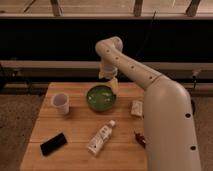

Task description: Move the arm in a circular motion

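Cream-white arm (150,85) rising from the lower right of the frame, bending at a bulbous joint near the upper centre, then dropping toward the middle. Gripper (112,85) hanging at centre frame, just above the far right rim of the green bowl (101,97); claw state impossible to tell, nothing visibly held. Arm occupying part of the right third of the frame and hiding part of the wooden table (75,132). White cup (60,103) standing at centre left, apart from the bowl. White bottle (100,137) lying tilted at lower centre. Black phone (53,143) lying at lower left. Small white packet (136,107) resting right of the bowl, beside the arm. Small dark red item (139,139) showing at the arm's lower edge, partly covered. Progress along the circle not readable from one instant: no tabletop item marking a start or an end, so judging the sweep as somewhere in mid-course, with the remaining arc unknown.
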`<state>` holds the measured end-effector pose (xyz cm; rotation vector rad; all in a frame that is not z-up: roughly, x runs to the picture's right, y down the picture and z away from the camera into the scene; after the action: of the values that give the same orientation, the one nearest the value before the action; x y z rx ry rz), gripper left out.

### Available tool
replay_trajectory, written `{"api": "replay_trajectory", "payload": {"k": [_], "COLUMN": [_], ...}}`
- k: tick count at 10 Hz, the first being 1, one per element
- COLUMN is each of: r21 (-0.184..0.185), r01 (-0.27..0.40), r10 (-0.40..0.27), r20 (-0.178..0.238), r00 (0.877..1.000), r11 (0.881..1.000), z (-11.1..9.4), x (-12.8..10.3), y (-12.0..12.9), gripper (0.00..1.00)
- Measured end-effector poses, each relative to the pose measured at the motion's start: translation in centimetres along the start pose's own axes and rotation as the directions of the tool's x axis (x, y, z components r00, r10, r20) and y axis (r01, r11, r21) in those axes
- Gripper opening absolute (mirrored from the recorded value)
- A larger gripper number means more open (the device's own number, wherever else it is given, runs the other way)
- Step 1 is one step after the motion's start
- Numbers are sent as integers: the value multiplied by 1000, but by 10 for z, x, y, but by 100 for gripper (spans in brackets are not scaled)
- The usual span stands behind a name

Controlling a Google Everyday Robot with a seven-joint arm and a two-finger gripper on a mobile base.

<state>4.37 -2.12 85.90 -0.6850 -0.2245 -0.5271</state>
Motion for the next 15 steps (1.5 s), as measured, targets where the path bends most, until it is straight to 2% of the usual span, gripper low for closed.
{"api": "replay_trajectory", "payload": {"k": [2,6,9,10,11,12,13,15], "r21": [0,5,12,19,18,21,23,24], "r01": [-35,-126,-197,-232,-280,-305,-356,-412], "r10": [35,126,197,232,280,306,356,413], "r20": [-8,-25,-34,-34,-39,-39,-38,-35], "r00": [999,992,980,972,959,951,934,910], "r11": [999,992,980,973,960,952,934,911], "z": [-2,-7,-11,-13,-16,-17,-19,-20], "x": [12,41,59,64,76,84,101,111], "y": [8,43,74,88,114,130,166,212], "gripper": [80,80,80,80,80,80,80,80]}}
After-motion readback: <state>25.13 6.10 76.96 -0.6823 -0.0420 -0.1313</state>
